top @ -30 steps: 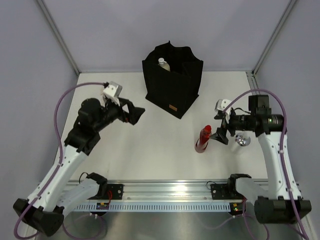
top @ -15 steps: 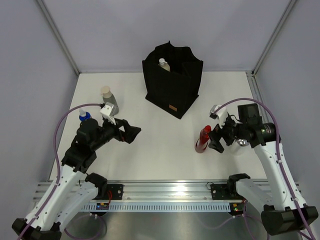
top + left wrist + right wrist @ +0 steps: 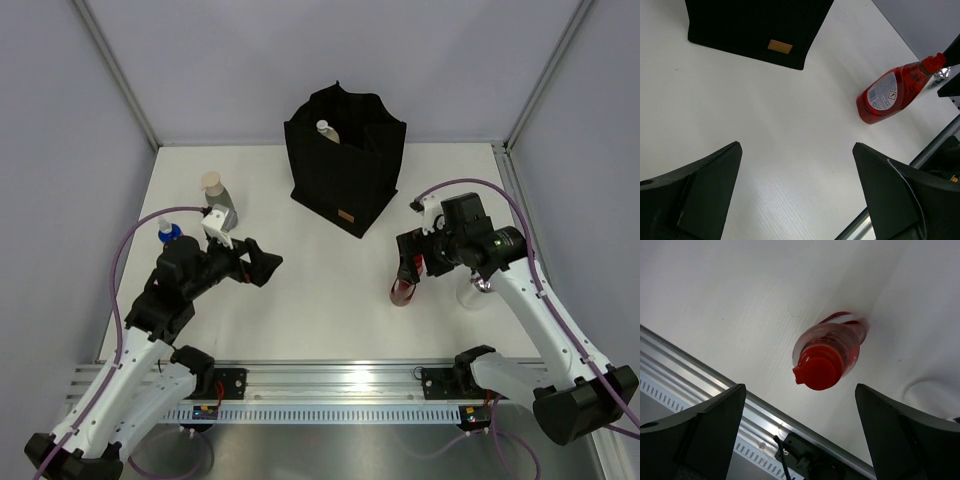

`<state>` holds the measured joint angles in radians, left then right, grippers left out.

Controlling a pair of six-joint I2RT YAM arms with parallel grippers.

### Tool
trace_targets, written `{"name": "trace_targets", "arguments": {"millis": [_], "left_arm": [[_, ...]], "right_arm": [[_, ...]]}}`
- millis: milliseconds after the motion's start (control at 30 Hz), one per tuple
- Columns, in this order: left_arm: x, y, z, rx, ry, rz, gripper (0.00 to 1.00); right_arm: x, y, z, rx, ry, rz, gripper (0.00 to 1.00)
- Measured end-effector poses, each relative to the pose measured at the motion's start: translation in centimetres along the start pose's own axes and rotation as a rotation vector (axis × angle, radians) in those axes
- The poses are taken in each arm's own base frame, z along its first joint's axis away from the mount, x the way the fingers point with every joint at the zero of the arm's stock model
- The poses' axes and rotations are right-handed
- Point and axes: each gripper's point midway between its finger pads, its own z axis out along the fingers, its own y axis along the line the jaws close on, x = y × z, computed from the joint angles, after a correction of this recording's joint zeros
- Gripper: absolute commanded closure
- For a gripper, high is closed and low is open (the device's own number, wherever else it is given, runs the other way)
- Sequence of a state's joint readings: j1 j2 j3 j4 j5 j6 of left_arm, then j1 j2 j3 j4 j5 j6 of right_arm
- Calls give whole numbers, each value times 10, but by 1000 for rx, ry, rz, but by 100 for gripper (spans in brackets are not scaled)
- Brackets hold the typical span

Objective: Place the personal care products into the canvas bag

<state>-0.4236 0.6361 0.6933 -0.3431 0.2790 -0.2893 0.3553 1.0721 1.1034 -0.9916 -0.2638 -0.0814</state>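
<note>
Black fingers (image 3: 710,430) of the right gripper (image 3: 800,388) are spread wide apart, one at each side of the wrist view, with nothing held between them. Directly below the gap stands a translucent red plastic bottle with a red flip cap (image 3: 827,357), seen almost end-on from above, its base resting on the white table (image 3: 320,310). No contact between fingers and bottle is visible. An aluminium rail (image 3: 690,365) runs along the table's near edge.

From above, the right gripper is seen hovering over this red bottle, which lies right of centre and well apart from the boxy upright black canvas bag with a small tan label (image 3: 345,165) at the back of the table. A bottle with a pale cap (image 3: 323,128) is already sticking up inside the bag. A silver-white bottle (image 3: 472,292) is partly hidden beside the right arm.

The left gripper (image 3: 796,146) is likewise held open and empty, above bare table at the left. Behind it stand a grey bottle with a beige cap (image 3: 215,195) and a blue bottle with a whitish cap (image 3: 170,232).

The step in hand is judged to be the approach to the red bottle. Next, the right gripper would need to be lowered around the neck or body, closed firmly, then lifted and carried over the bag's open top.
</note>
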Motion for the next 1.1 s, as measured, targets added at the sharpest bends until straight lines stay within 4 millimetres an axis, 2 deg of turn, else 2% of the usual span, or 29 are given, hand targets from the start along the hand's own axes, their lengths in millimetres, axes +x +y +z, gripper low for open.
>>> {"name": "trace_targets", "arguments": {"millis": [200,300,567,767,867,1033,1100], "left_arm": [[0,0,1,-3,2,-9,1],[2,2,2,-8,7,-14,1],[0,4,2,-24,1,-17,1],[1,5,1,-28,3,-18,1],[1,5,1,-29,5,-18,1],[2,5,1,-29,5,-18,1],[1,5,1,-29,4,-17,1]], "right_arm": [[-15,-8,4,109,-66,152,1],[-19,-9,17,127,-69,234,0],[-3,-18,46,171,-26,323,2],[1,-19,60,168,5,347,7],[1,-20,63,171,14,352,15],[1,-21,64,174,14,344,43],[0,-20,64,167,8,334,51]]}}
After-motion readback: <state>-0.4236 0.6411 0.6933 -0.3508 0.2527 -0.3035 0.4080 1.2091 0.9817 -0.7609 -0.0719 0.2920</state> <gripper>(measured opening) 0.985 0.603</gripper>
